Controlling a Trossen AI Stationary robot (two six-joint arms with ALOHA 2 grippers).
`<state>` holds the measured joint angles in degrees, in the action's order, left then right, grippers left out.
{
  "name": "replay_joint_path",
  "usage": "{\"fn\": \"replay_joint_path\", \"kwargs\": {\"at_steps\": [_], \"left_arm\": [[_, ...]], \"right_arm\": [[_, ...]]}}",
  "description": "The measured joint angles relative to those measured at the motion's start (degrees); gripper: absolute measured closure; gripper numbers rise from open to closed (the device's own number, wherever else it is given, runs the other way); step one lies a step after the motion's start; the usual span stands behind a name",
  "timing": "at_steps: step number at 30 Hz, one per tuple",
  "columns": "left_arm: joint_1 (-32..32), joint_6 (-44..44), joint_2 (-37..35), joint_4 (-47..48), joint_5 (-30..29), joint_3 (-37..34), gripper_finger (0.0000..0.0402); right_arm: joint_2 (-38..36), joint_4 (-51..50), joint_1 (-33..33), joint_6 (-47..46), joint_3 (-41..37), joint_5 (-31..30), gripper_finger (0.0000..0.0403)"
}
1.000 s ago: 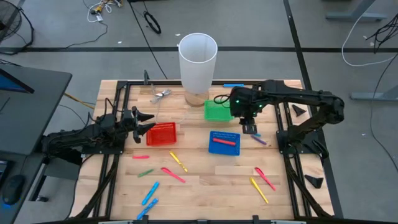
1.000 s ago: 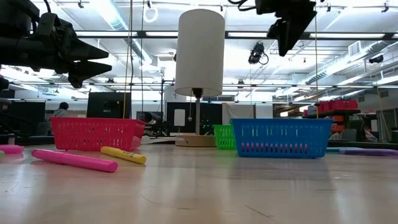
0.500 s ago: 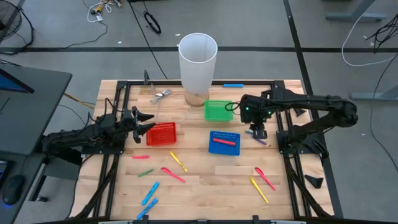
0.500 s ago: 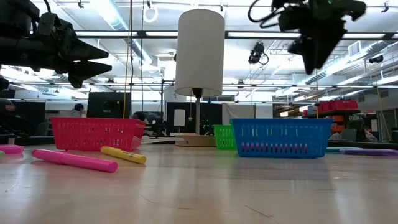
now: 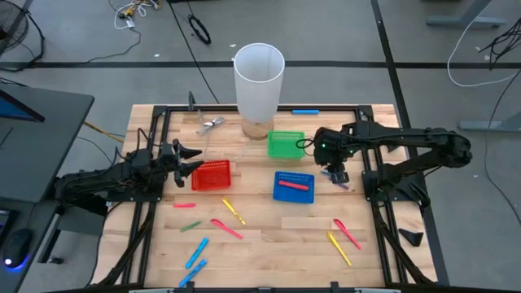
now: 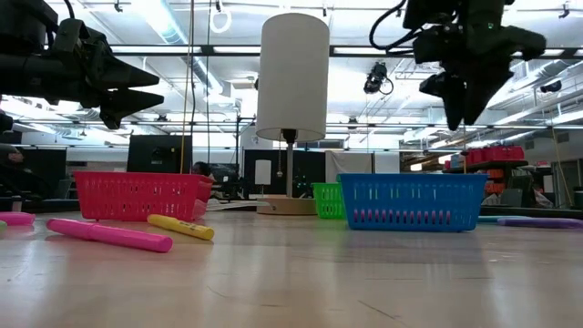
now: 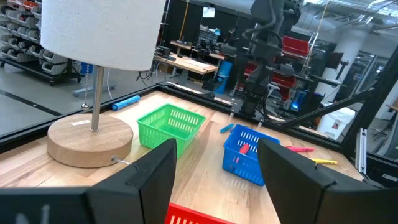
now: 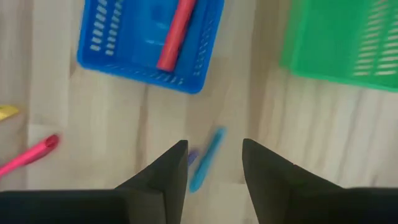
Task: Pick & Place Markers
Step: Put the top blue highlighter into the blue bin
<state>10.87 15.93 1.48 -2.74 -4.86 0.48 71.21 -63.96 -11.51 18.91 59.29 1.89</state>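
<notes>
Coloured markers lie scattered on the wooden table: pink (image 5: pixel 226 229), yellow (image 5: pixel 234 212), green (image 5: pixel 190 225) and light blue (image 5: pixel 195 252) ones near the front. One red marker (image 5: pixel 293 185) lies inside the blue basket (image 5: pixel 279 194). My right gripper (image 5: pixel 335 172) hangs open, pointing down, above a light blue marker (image 8: pixel 207 158) and a purple marker (image 8: pixel 193 155) that lie flat just right of the blue basket. My left gripper (image 5: pixel 191 159) waits open in the air by the left side of the red basket (image 5: pixel 213 175).
A green basket (image 5: pixel 285 144) sits behind the blue one. A white-shaded lamp (image 5: pixel 259 81) stands on a round wooden base at the far edge. More pink (image 5: pixel 346 232) and yellow (image 5: pixel 339 248) markers lie front right. A blue marker (image 5: pixel 305 111) rests on the far frame.
My right gripper has moved from beside the green basket toward the table's right edge and down. It now hangs lower, over the light blue and purple markers right of the blue basket. Its fingers stay open. The left arm has kept still.
</notes>
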Motion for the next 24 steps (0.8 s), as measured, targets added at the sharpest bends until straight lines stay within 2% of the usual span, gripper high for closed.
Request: {"fn": "replay_joint_path", "kwargs": {"at_steps": [9, 20, 24], "left_arm": [[0.0, 0.0, 0.0, 0.0, 0.0, 0.0, 0.017], [0.0, 0.0, 0.0, 0.0, 0.0, 0.0, 0.017], [0.0, 0.0, 0.0, 0.0, 0.0, 0.0, 0.017]], "right_arm": [[4.4, 4.6, -8.1, 10.4, 0.0, -9.0, 0.0248], [10.3, 15.8, -20.8, 22.5, 0.2, -14.3, 0.0248], [14.3, 16.7, -25.1, 25.7, 3.7, -14.6, 0.0248]]}}
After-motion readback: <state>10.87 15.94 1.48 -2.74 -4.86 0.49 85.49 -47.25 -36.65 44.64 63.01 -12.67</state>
